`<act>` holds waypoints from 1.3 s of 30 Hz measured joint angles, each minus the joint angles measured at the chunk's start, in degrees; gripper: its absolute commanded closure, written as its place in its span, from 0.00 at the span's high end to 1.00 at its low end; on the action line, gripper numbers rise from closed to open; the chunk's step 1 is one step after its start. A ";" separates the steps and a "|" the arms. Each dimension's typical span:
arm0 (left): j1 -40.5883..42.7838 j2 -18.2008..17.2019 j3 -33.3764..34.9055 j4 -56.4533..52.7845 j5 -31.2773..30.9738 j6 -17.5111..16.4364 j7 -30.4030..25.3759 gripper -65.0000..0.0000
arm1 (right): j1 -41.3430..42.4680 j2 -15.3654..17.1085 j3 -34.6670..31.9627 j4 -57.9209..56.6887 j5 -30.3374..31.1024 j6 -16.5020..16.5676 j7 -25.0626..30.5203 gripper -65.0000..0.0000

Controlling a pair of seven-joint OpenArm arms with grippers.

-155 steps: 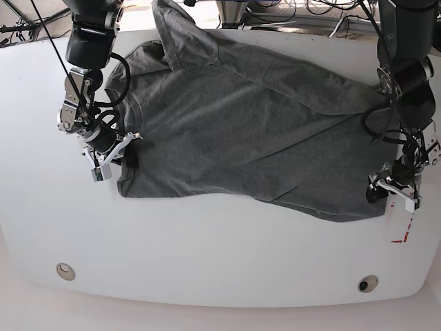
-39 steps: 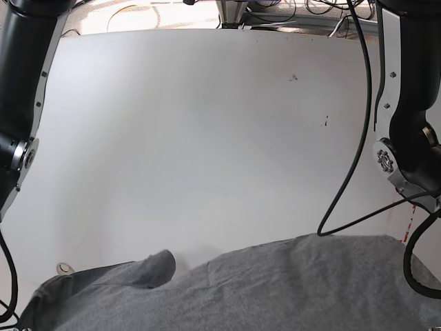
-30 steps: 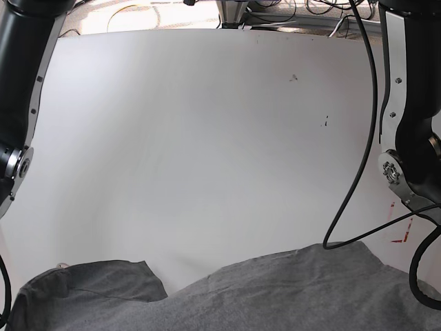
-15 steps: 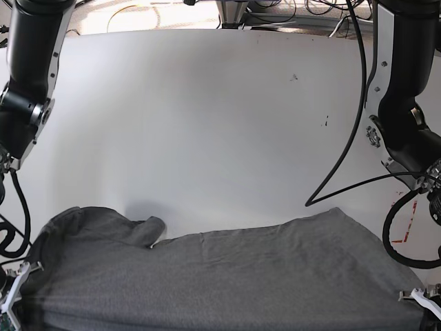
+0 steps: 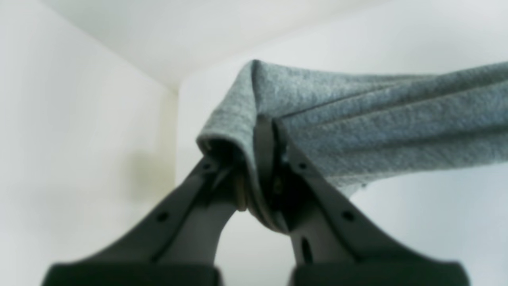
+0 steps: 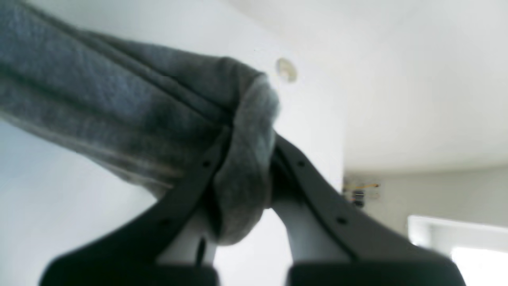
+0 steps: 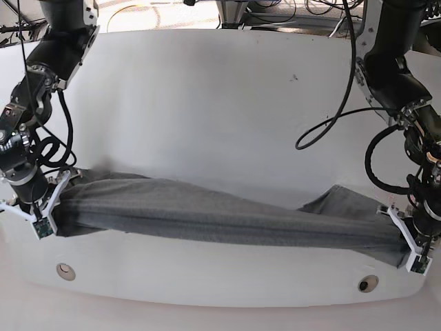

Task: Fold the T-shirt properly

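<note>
The plain dark heather-grey knit T-shirt (image 7: pixel 227 224) is stretched into a long narrow band over the near part of the white rounded surface (image 7: pixel 207 117). Its long axis runs side to side across the base view, one end at the view's left and slightly higher, the other at the view's right and slightly lower. A loose flap of cloth rises off the band near the right-hand end.

The right claw (image 7: pixel 43 210), at the base view's right, is clenched on the T-shirt's end; the right wrist view shows its dark fingers (image 6: pixel 186 198) pinching a thick bunched roll of grey cloth. The left claw (image 7: pixel 406 241), at the base view's left, is likewise clamped on the other end, and the left wrist view shows a folded edge of fabric trapped between its fingers (image 5: pixel 317 186).

Half a second earlier the T-shirt was a broad sheet filling the bottom of the base view, with both claws at the lower frame corners; now it has been drawn into a taut strip further up the surface, and both arms have come further into view.

No print, logo or readable writing shows on the cloth. Two small round metal fittings (image 7: pixel 65 270) sit near the surface's front edge
</note>
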 measured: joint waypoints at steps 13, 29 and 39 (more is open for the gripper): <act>22.18 -2.71 -5.27 1.97 -1.42 -1.81 2.40 0.00 | -20.33 -8.41 5.64 0.74 0.70 0.04 0.63 0.00; 40.35 -9.09 -5.05 1.97 -2.12 -1.84 1.11 0.00 | -32.15 -11.17 5.46 0.66 1.11 0.07 1.09 0.00; 42.03 -10.60 -5.79 1.99 -2.25 -2.05 -3.58 0.00 | -35.04 -11.30 5.44 0.66 1.42 0.09 0.90 0.00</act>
